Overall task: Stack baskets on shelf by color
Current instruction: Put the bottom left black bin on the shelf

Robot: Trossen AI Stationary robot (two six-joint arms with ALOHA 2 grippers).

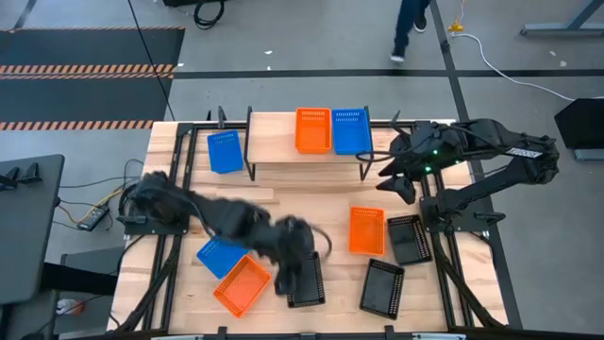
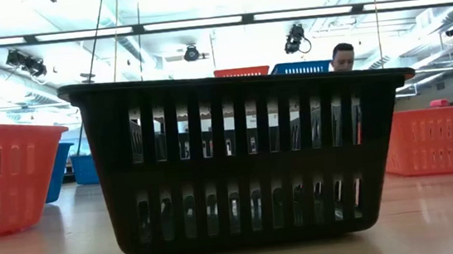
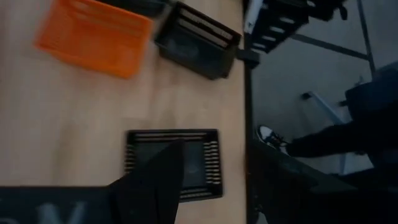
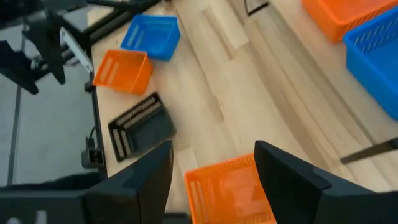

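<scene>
The shelf (image 1: 307, 162) is carrying an orange basket (image 1: 312, 129) and a blue basket (image 1: 350, 130), both empty; seven lie on the table (image 1: 311, 203). The right gripper (image 1: 401, 185) is hovering spread, empty. The left gripper (image 1: 300, 269) is over a black basket (image 1: 308, 280), its grip unclear. White lettering is showing on the right arm.

Left arm reaches in from the left edge of the counter, stretched low toward the near-centre, motion-blurred along its length in the high view. Left pincer (image 1: 300, 269) sits at the end of that reach, pointing down and toward the near edge; its own wrist view shows both dark fingers (image 3: 155, 186), with nothing between them. Right arm is folded at the far right corner, elbow out beyond the counter edge, forearm angled back inward. Right pincer (image 1: 404, 184) hangs raised, tilted downward; its two fingers (image 4: 146, 174) stand wide apart, holding nothing.
</scene>
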